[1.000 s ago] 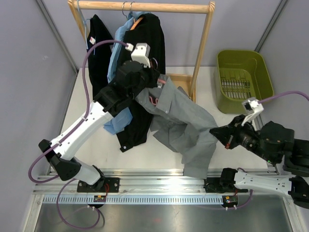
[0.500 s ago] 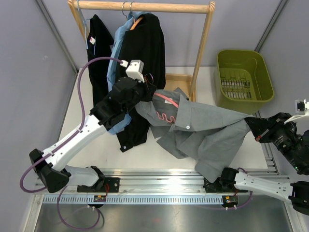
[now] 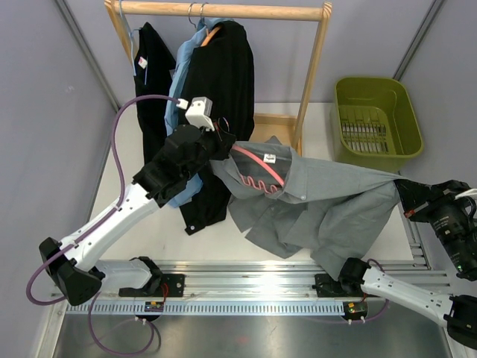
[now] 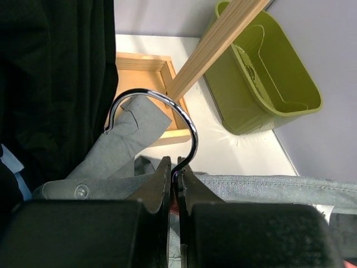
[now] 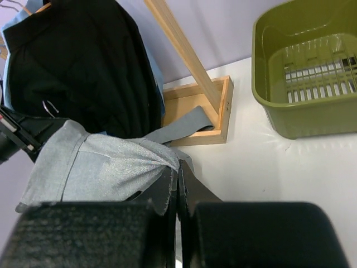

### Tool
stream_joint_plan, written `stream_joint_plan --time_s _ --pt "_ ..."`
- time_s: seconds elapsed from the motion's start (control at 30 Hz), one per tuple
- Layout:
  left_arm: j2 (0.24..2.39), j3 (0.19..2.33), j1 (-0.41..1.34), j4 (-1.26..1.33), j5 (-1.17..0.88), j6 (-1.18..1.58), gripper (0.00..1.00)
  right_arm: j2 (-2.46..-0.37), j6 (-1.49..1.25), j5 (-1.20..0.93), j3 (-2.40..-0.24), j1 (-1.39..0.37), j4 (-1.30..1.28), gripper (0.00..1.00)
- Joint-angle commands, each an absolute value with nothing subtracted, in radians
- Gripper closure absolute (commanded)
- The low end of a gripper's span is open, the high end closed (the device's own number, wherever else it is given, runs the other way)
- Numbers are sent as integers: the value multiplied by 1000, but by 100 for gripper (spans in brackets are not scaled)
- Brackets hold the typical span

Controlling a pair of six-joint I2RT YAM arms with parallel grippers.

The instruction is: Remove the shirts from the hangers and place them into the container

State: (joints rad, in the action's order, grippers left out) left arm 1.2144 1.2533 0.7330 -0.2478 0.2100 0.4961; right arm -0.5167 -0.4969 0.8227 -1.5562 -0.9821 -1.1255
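The grey shirt (image 3: 313,201) lies stretched flat and taut above the table between the two grippers, where a second ago it hung bunched with its hem near the front rail. Its woven cloth is now open at the collar, exposing the wavy pink hanger (image 3: 257,173). The left gripper (image 4: 174,167) has its fingers pressed together on the hanger's chrome hook (image 4: 153,111). The right gripper (image 5: 177,173) pinches a fold of grey fabric and has drawn out to the table's right edge. The olive-green container (image 3: 373,80), slotted at the bottom, stands just behind the stretched sleeve, apart from it. Black shirts (image 3: 223,82) and a light blue shirt (image 3: 181,82) hang on the wooden rack (image 3: 223,10).
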Motion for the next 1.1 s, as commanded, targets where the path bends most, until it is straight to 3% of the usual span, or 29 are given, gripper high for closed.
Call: stream_joint_plan --time_s 0.0,0.17,0.27,0.47,0.67,0.83,1.07 --pt "1203 1321 649 -307 414 406 100 -460 -371 904 -1571 -931 -945 100" --pt "1256 1449 647 -311 428 396 100 -540 -325 630 -1542 -931 -1011 100" --pt "1305 1551 646 -324 436 387 100 -593 -330 361 -1500 -930 -1069 100" --pt "1417 1730 643 -353 440 385 100 -580 -360 157 -1313 -930 -1032 100" --pt "1505 1813 643 -364 509 380 100 -519 -383 326 -1361 -930 -1135 100" --pt "1537 1859 641 -361 586 348 100 -563 -434 483 -1442 -930 -1373 100" --pt "1580 2015 634 -366 618 314 100 -703 -456 261 -1345 -928 -1410 100"
